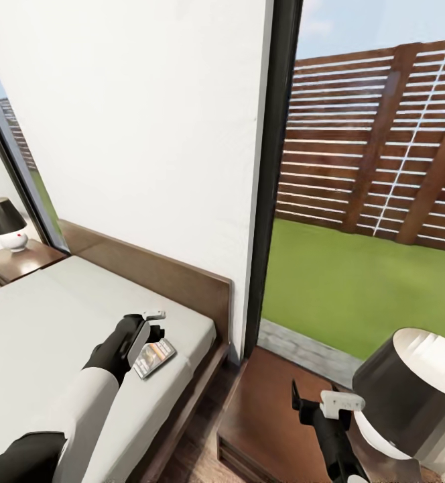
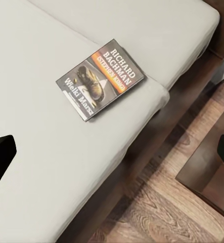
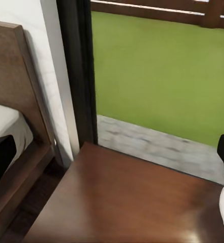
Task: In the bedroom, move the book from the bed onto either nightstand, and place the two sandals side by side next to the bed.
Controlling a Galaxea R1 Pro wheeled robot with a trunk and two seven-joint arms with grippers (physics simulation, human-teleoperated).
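Presently book step: left gripper [image 1: 154, 323], jaws apart and empty, hovers above thin dark-grey orange-banded paperback [image 1: 154, 357] lying near pale mattress [image 1: 41, 315] edge; judged next, descend, pinch, carry toward 4 o'clock glossy brown nightstand [image 1: 263, 409].

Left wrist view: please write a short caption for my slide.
Paperback book lying flat near the corner of the pale mattress, wooden floor beside.

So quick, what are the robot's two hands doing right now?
Left gripper: jaws open, empty, above the book on the bed.
Right gripper: jaws open, empty, above the nightstand.
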